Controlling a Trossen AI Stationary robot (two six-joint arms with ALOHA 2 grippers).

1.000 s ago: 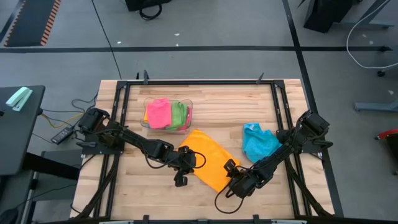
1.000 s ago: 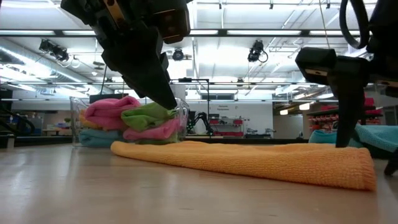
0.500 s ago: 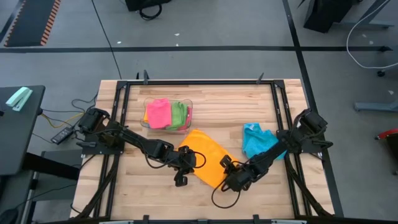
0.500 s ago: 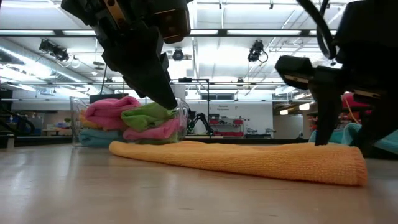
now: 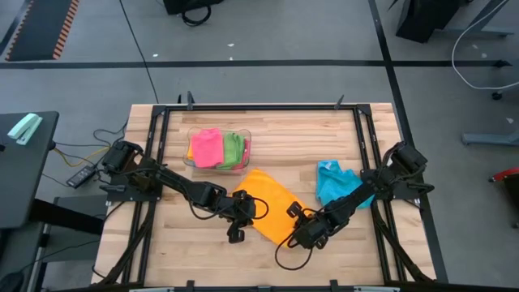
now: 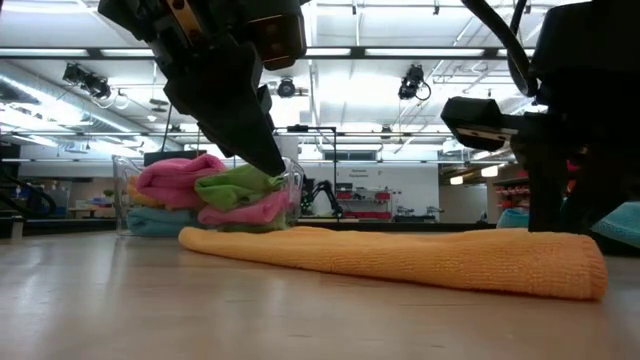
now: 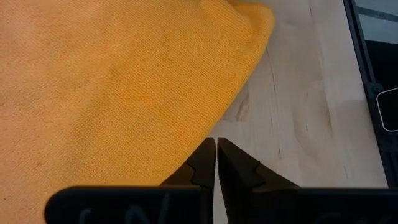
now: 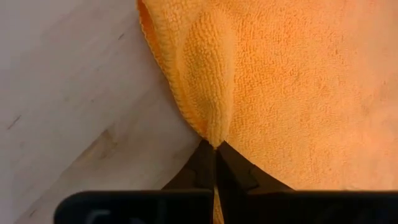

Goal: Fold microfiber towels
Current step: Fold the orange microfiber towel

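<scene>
Since a second ago the right gripper [image 5: 298, 235] has slid inward along the desk [image 5: 268, 138] from the 5 o'clock corner of the orange towel [image 5: 270, 206] and closed; its fingers now pinch a raised fold at the towel's edge, as the right wrist view shows [image 8: 214, 134]. The left arm has not shifted.

Left gripper [image 5: 236, 223]: fingers pressed together, tips hovering above the towel's 8 o'clock edge; in the left wrist view the tips [image 7: 214, 146] show over the hem, and no cloth is caught between them.

Orange towel: lies near the desk's centre, flat, running from 11 o'clock to 5 o'clock. From the low view [image 6: 400, 258] it is a long low ridge on the wood.

Blue towel [image 5: 336, 185]: crumpled, at 3 o'clock from the orange one, apart from it, partly under the right arm.

Clear bin [image 5: 245, 151]: at 11 o'clock from the orange towel, holding a pink towel [image 5: 206, 147] and a green towel [image 5: 233, 149] side by side.
</scene>
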